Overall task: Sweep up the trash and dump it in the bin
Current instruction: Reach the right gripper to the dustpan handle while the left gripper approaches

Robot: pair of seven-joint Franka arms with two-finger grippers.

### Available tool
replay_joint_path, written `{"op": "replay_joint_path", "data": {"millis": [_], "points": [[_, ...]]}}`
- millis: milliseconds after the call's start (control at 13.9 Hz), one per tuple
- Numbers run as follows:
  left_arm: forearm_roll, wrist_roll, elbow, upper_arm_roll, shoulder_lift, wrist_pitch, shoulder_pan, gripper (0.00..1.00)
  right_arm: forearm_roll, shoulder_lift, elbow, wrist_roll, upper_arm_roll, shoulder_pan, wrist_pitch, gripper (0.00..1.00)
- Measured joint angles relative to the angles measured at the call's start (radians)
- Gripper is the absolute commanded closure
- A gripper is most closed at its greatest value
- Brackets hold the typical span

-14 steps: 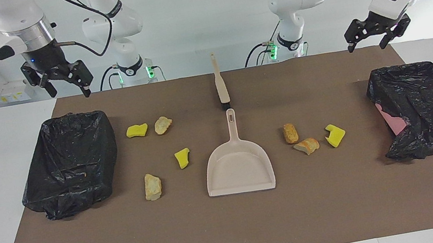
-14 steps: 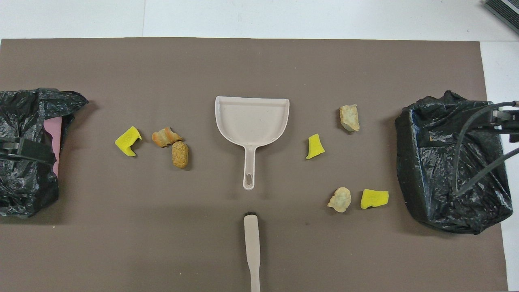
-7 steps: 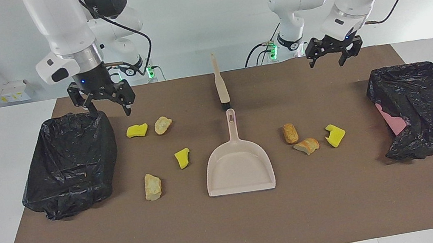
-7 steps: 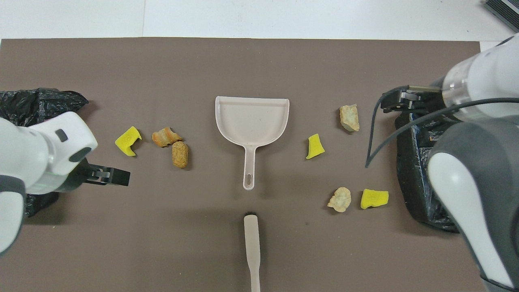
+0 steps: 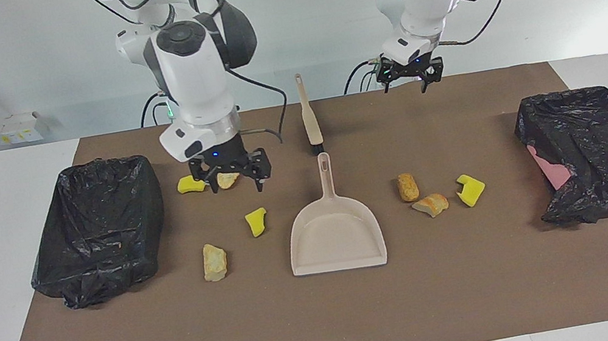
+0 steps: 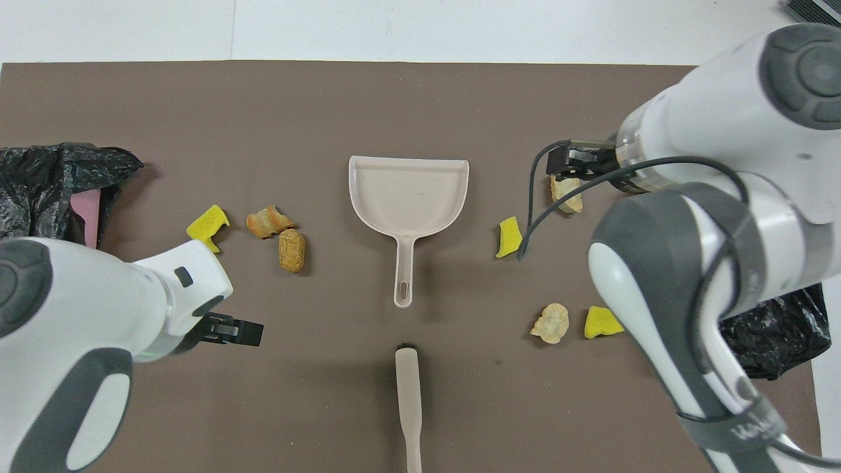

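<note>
Seven scraps lie on the brown mat. Toward the right arm's end are two yellow chunks [image 5: 189, 185] [image 5: 256, 221] and two tan pieces [image 5: 227, 181] [image 5: 214, 262]. Toward the left arm's end are a brown piece [image 5: 407, 186], a bread piece [image 5: 431, 205] and a yellow chunk [image 5: 471, 190]. My right gripper [image 5: 236, 183] is open and empty, high over the scraps at its end, and partly hides one tan piece. My left gripper [image 5: 407, 81] is open and empty in the air over the mat's edge by the robots. Black-lined bins [image 5: 98, 229] [image 5: 600, 152] stand at both ends.
A beige dustpan [image 5: 336, 233] lies mid-mat with its handle toward the robots. A beige brush [image 5: 309, 117] lies nearer to the robots, in line with that handle. In the overhead view both arms cover much of the bins [image 6: 46, 184] [image 6: 778, 332].
Both arms have swung in from over the bins toward the middle. The right gripper has come lower but is still well above the scraps at its end. Nothing on the mat has moved.
</note>
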Motion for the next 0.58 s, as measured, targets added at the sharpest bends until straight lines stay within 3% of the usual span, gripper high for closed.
{"op": "replay_joint_path", "data": {"millis": [432,575], "points": [[-0.001,-0.314,-0.195,-0.003,-0.031,0.252,-0.305,0.0,0.002,0.106,-0.001,0.133,0.001,0.17,0.103,0.0],[-0.001,-0.423,-0.263,-0.008,-0.03,0.369,-0.405,0.0,0.003,0.146,-0.026,0.181,0.002,0.216,0.19,0.0]]}}
